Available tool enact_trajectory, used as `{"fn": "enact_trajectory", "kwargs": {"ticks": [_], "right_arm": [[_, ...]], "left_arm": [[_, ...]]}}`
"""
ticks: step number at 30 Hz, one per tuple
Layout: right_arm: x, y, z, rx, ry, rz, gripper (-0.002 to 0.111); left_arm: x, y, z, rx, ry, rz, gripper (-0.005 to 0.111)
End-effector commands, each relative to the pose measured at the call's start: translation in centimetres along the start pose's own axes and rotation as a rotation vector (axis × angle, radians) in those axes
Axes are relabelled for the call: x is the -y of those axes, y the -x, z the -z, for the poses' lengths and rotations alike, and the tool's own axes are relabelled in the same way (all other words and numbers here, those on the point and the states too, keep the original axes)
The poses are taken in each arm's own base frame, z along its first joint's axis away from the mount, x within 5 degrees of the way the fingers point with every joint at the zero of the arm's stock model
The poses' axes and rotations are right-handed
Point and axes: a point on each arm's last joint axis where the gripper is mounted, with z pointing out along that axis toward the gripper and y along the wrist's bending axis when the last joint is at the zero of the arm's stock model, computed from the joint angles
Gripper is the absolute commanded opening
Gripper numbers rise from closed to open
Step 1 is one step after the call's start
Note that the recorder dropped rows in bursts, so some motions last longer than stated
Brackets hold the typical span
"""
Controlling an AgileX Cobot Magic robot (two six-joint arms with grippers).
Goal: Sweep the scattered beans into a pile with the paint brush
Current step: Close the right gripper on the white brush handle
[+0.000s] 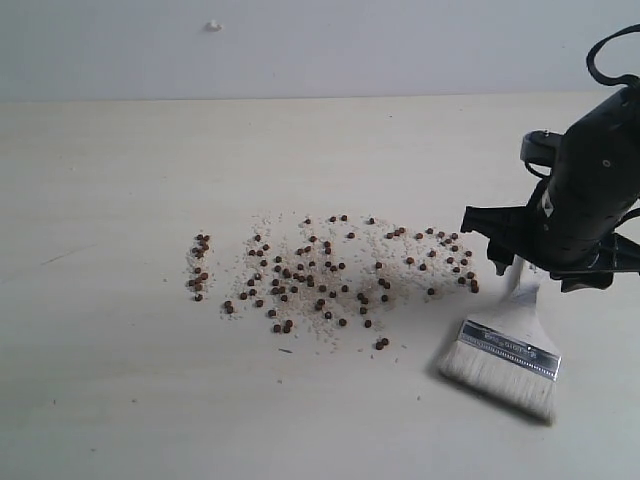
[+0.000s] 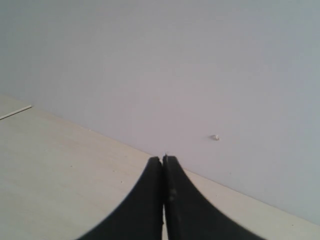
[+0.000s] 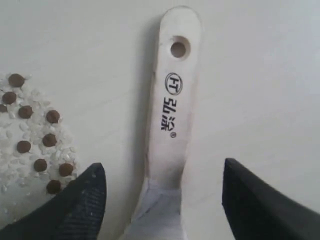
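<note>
right fingers [image 3: 80, 200] stand wide over the paint brush [image 3: 175, 100], lying at the right side of the desk [image 1: 120, 400] beside the beans [image 1: 320, 275]; descend straight, close on mid-handle. left fingers [image 2: 150, 200] are shut.

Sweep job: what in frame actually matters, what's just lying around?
Job: beans, scattered on the table; paint brush, lying on it; right gripper, open above the brush.
Not job: left gripper, shut and empty; white speck on the wall.
</note>
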Motion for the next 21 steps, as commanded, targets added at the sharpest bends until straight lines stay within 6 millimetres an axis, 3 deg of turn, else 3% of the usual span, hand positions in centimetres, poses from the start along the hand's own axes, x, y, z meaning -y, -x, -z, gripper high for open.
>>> {"fn": "enact_trajectory", "kwargs": {"ticks": [1, 7, 21], "right_arm": [[-0.1, -0.4, -1.1, -0.031, -0.016, -0.004, 0.062], [-0.1, -0.7, -2.1, -0.061, -0.034, -0.007, 0.062], [-0.3, -0.4, -2.3, -0.028, -0.017, -0.069, 0.063]], "left_arm": [[0.0, -0.1, 0.0, 0.001, -0.005, 0.003, 0.000], [0.0, -0.1, 0.0, 0.001, -0.005, 0.003, 0.000], [0.0, -0.1, 0.0, 0.001, -0.005, 0.003, 0.000]]}}
